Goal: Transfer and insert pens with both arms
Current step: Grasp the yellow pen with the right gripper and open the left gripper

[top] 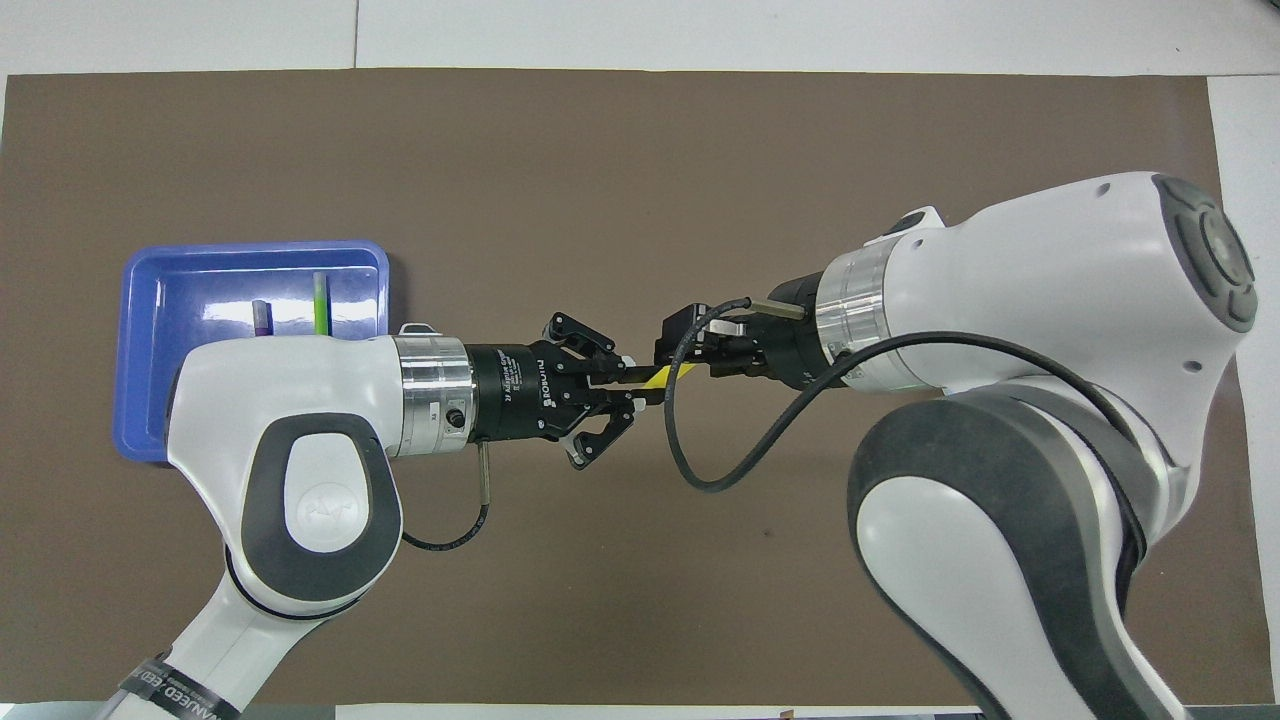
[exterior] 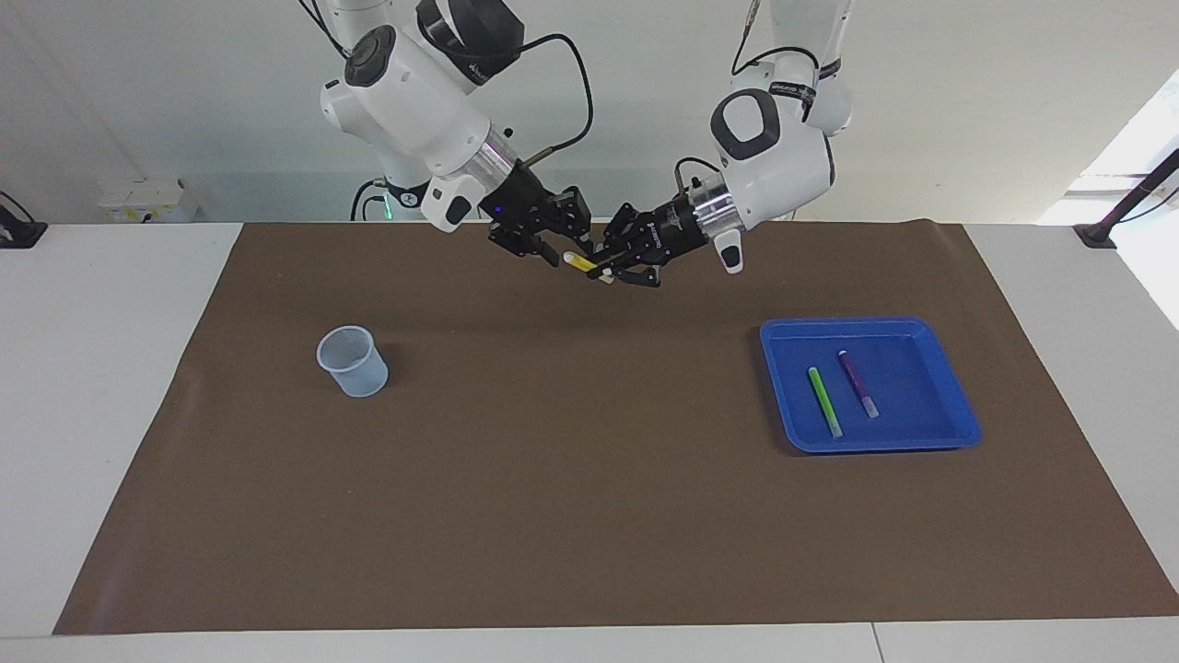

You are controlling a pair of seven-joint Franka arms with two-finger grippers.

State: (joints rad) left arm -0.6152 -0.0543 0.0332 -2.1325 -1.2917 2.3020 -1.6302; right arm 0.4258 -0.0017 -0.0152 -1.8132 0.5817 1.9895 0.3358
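While the left gripper pinches it, the yellow pen points at the right gripper, jaws unclear.

At upper centre of the frame the two grippers meet in the air over the brown mat. The left gripper is clamped on the yellow pen; the right gripper is at the pen's other end. At lower right, a blue tray holds a green pen and a purple pen, side by side, apart. A clear cup stands at centre left.
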